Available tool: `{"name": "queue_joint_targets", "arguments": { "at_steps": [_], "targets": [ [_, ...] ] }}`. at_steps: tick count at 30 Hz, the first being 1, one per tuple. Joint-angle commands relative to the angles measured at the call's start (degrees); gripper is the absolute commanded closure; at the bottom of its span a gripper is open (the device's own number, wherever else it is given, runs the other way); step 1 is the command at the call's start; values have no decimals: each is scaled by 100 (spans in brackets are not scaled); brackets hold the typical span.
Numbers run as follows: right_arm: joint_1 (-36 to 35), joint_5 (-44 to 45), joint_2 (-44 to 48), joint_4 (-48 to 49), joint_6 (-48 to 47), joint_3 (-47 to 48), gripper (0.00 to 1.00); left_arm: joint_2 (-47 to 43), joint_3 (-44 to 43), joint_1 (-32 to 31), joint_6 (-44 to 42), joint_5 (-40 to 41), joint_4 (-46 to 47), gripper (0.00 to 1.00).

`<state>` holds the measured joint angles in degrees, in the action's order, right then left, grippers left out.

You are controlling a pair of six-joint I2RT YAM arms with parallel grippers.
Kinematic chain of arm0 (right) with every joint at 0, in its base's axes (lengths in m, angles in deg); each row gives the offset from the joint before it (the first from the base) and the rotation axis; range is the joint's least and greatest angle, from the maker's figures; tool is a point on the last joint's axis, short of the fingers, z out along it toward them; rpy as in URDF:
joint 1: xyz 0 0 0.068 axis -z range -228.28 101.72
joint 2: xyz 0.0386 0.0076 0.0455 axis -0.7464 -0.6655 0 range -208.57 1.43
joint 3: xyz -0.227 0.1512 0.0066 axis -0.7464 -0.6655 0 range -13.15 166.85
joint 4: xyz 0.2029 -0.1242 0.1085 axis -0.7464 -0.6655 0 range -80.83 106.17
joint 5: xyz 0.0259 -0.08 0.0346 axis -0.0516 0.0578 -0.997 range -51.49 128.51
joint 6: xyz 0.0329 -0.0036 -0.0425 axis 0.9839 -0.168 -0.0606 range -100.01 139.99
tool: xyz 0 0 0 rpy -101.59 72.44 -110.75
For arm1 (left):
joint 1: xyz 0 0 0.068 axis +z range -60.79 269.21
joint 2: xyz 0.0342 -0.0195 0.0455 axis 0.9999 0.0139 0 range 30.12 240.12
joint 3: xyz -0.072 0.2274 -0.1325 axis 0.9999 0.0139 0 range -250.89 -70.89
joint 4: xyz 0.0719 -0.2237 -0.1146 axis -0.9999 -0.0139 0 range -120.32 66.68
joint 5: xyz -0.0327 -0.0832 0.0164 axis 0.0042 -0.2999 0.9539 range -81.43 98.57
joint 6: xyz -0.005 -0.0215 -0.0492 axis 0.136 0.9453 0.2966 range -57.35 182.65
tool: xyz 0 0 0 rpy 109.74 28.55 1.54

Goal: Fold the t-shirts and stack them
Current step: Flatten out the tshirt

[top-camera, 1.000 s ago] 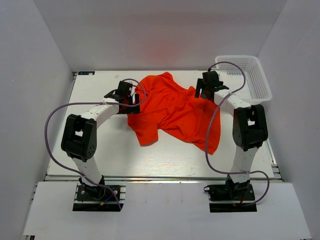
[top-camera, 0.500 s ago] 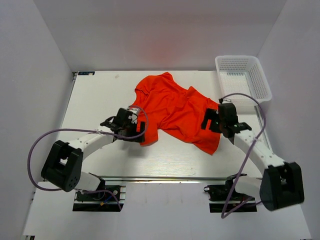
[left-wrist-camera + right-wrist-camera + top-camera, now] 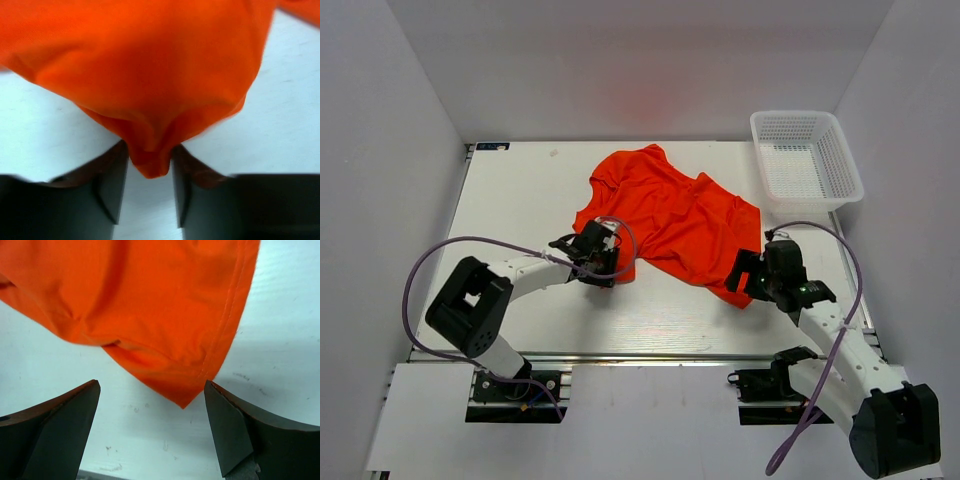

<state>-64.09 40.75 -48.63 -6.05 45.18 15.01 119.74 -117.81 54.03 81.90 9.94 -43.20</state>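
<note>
Left wrist view shows the left gripper (image 3: 150,160) pinching a corner of the t-shirt (image 3: 150,60), while the right gripper (image 3: 151,390) gapes wide around another corner.

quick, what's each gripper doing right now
left gripper: closed on a bunched corner of the t-shirt
right gripper: open, straddling another t-shirt corner, not gripping it

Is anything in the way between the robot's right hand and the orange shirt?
No, nothing visible is. The t-shirt has a corner reaching between the open fingers of the right gripper, with only bare table under it.
</note>
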Motion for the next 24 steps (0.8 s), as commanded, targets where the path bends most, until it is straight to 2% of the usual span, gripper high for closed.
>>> {"name": "queue_joint_targets", "arguments": {
  "at_steps": [1, 2, 3, 4, 9, 16, 19, 20, 21, 22, 23, 24],
  "targets": [
    [8, -406, 67, -160, 56, -118, 10, 82, -151, -24, 202, 522, -60, 54],
    [8, -469, 58, -151, 91, -188, 10, 82, -151, -24, 202, 523, -60, 64],
    [-9, -461, 41, -125, 91, -206, 10, 82, -203, -24, 202, 523, -8, 90],
    [8, -435, 23, -125, 91, -267, 10, 82, -204, -24, 272, 523, -7, 100],
    [-1, 118, -301, -397, 249, -259, 10, -269, -73, -24, 273, 383, 168, 100],
    [-9, -135, -784, 163, 302, -583, 16, -876, 94, -24, 115, 109, 336, 100],
    [-1, -391, -935, 506, 311, -628, 29, -990, 95, -24, 115, 57, 336, 100],
    [-9, -417, -952, 621, 337, -636, 38, -991, 95, -24, 115, 5, 336, 100],
    [-9, -409, -970, 674, 329, -637, 67, -1078, 95, -24, 115, -48, 388, 100],
    [-9, -435, -970, 814, 337, -602, 89, -1131, 95, -24, 54, -49, 388, 100],
    [8, -452, -962, 807, 320, -575, 100, -1244, 34, -24, 53, -127, 440, 100],
    [-9, -522, -909, 824, 302, -453, 100, -1307, 33, -24, 53, -128, 441, 100]
  ]
}}
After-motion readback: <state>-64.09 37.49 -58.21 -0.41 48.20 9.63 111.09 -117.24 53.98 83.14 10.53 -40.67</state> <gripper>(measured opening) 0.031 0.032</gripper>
